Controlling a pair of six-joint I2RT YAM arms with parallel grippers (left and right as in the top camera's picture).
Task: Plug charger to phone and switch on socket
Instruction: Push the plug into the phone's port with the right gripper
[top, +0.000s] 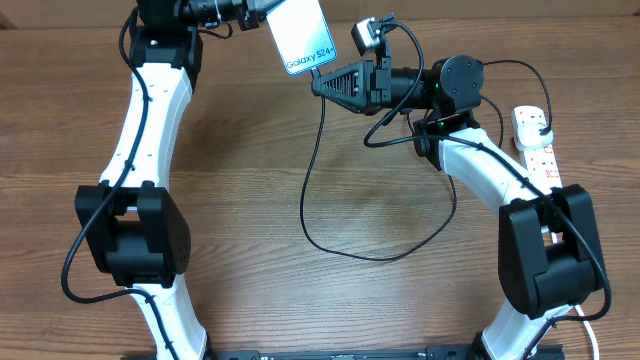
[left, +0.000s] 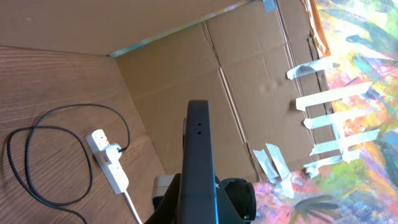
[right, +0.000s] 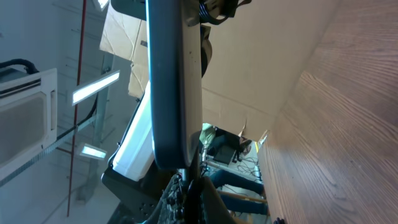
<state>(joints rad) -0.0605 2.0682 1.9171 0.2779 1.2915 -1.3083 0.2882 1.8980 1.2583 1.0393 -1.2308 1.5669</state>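
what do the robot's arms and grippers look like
The left arm and right arm have curved white links, boxy black joint housings and thin black cables looping alongside. The right gripper is black, with triangular ribbed fingers.

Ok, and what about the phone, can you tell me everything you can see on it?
The phone is a slim rectangle with a dark edge and a pale blue glowing screen reading Galaxy S24+. It is tilted, up off the table, held at one end by the left fingers. The right fingers sit at its other end, with the black charger cable hanging from them. Whether it is plugged in cannot be told.
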